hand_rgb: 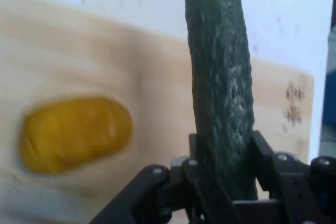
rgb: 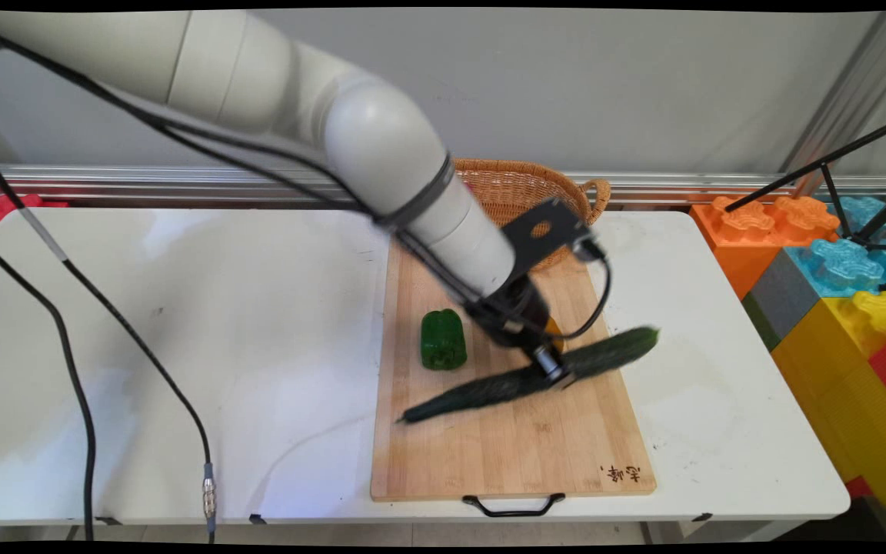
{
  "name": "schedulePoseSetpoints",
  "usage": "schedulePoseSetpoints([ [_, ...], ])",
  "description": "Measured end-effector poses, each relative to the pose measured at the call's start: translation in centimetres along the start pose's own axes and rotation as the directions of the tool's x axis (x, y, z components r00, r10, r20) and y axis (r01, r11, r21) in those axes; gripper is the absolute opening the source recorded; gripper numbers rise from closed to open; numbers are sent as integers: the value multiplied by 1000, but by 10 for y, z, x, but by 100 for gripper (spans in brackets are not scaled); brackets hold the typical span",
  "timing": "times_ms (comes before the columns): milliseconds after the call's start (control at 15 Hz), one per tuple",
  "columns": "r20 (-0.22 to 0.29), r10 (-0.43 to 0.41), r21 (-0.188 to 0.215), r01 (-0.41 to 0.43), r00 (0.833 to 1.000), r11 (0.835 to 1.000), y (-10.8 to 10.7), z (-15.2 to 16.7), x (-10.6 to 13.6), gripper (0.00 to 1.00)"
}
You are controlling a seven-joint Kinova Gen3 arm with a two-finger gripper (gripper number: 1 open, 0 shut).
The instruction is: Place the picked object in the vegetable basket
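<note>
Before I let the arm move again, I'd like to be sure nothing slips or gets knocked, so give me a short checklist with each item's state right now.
1. Pincer shut on the cucumber: ok, fingers press both its sides in the hand view.
2. Grip near the cucumber's middle: ok, long lengths stick out both ways in the main view.
3. Cucumber clear of the cutting board: cannot tell; it sits tilted, right end higher.
4. Green pepper apart from the cucumber: ok, a gap shows.
5. Yellow item apart from the pincer: ok in the hand view, though mostly hidden behind the arm in the main view.
6. Basket out of the way: ok, at the board's far end.
</note>
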Motion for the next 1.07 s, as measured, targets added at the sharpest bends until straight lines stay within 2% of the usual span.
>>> schedulePoseSetpoints([
  [67,-19,17,15,-17,1000,1000,-2,-4,9,0],
  [333,-103,102,122,-89,989,988,-27,-23,49,0],
  [600,-148,164,233,-127,975,964,-64,-32,74,0],
  [800,-165,208,325,-146,964,934,-107,-31,89,0],
  [933,-171,215,368,-140,962,919,-136,-23,93,0],
  [1067,-171,211,395,-129,962,910,-158,-13,92,0],
])
